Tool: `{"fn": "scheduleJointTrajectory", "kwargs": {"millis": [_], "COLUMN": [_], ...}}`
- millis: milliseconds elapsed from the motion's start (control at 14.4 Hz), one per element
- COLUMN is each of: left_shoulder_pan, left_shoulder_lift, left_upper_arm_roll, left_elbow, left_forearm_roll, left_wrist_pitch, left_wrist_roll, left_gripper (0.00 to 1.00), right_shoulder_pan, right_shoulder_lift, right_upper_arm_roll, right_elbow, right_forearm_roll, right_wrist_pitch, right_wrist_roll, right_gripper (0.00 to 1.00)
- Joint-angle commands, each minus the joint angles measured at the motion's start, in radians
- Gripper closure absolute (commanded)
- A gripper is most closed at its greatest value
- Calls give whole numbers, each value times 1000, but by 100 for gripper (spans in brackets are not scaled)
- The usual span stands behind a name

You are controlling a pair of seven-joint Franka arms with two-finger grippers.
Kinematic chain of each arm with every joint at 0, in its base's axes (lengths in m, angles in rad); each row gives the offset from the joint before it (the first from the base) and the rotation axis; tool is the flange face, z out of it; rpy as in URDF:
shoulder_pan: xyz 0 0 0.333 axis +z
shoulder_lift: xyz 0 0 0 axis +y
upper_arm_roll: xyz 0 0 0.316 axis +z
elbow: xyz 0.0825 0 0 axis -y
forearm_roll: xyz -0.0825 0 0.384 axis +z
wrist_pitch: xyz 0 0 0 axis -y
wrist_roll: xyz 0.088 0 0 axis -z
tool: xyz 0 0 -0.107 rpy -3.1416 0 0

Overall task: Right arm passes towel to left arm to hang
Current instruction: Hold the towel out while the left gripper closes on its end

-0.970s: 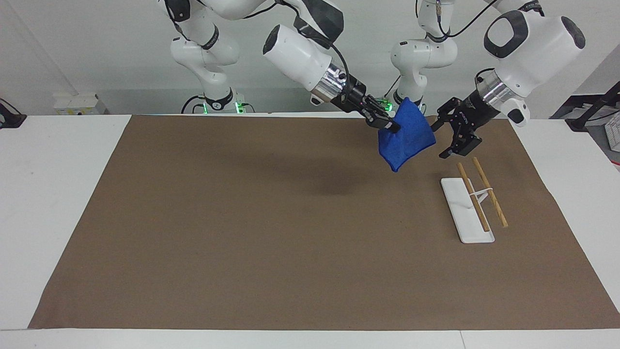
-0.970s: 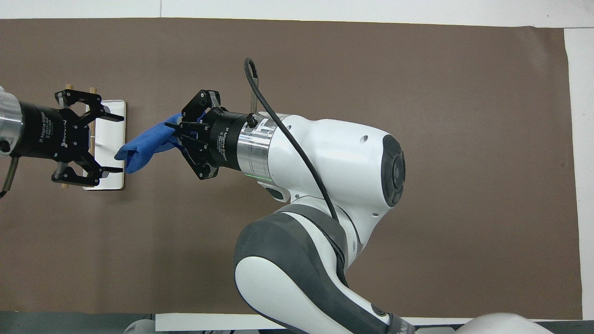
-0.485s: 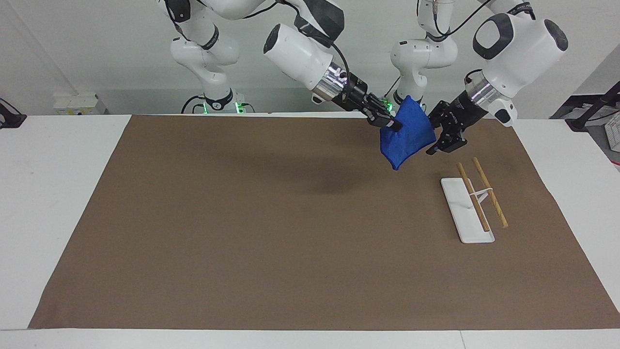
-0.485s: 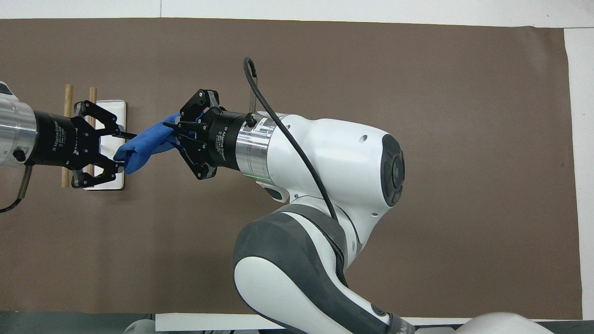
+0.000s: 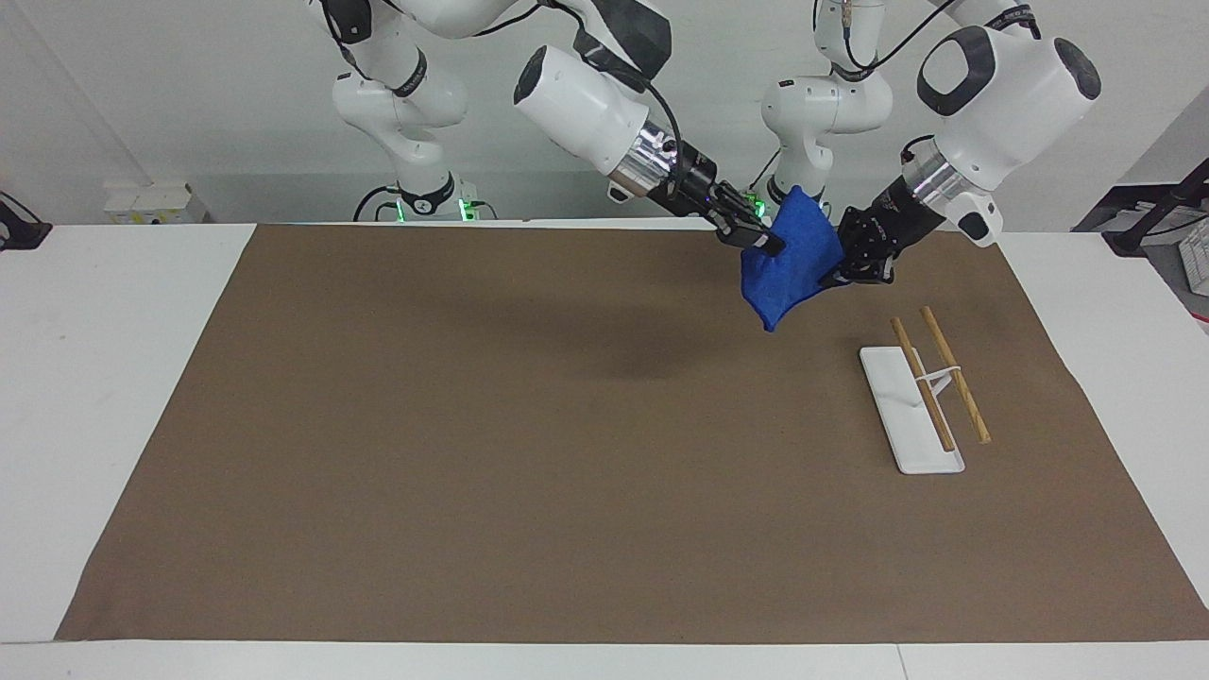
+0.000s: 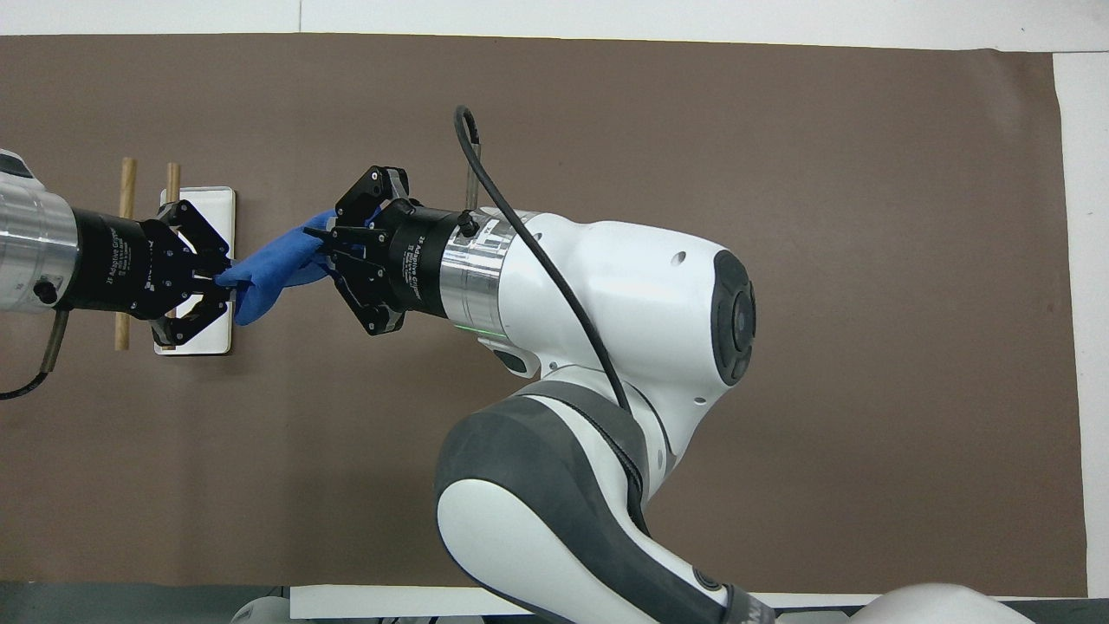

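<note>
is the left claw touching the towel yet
Touching. In the overhead view the left claw has its fingers closed onto the towel end, no gap between them; the right claw holds the other end.

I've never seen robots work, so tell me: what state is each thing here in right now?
Towel: in the air, bunched, held at both ends.
Right pincer: shut on towel.
Left pincer: shut on towel's other end.
Rack: on the table under the left pincer, its two rods bare.
</note>
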Motion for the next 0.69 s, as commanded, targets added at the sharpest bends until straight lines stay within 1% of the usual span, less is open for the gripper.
{"fn": "scheduleJointTrajectory", "kwargs": {"millis": [0,139,208,416,485,554,624], "left_shoulder_pan": [-14,-13,-13,-10,-10,-10,-10], "left_shoulder_lift": [-31,-31,-31,-31,-31,-31,-31], "left_upper_arm_roll": [9,9,9,9,9,9,9], "left_elbow": [-35,-35,-35,-35,-35,-35,-35], "left_forearm_roll": [-17,-17,-17,-17,-17,-17,-17], "left_wrist_pitch": [25,26,26,29,31,31,31], "left_wrist_roll": [-11,-10,-8,-4,-4,-4,-2], "left_gripper": [100,100,100,100,100,100,100], "right_shoulder_pan": [1,1,1,0,0,0,1], "right_shoulder_lift": [17,19,19,19,17,16,16], "right_upper_arm_roll": [10,10,10,4,-1,-2,-2], "right_elbow": [19,19,19,19,19,18,18], "right_forearm_roll": [0,1,2,2,2,2,0], "right_wrist_pitch": [9,9,9,7,7,7,7], "right_wrist_roll": [9,8,8,5,2,-9,-44], "right_gripper": [100,100,96,81,66,44,0]}}
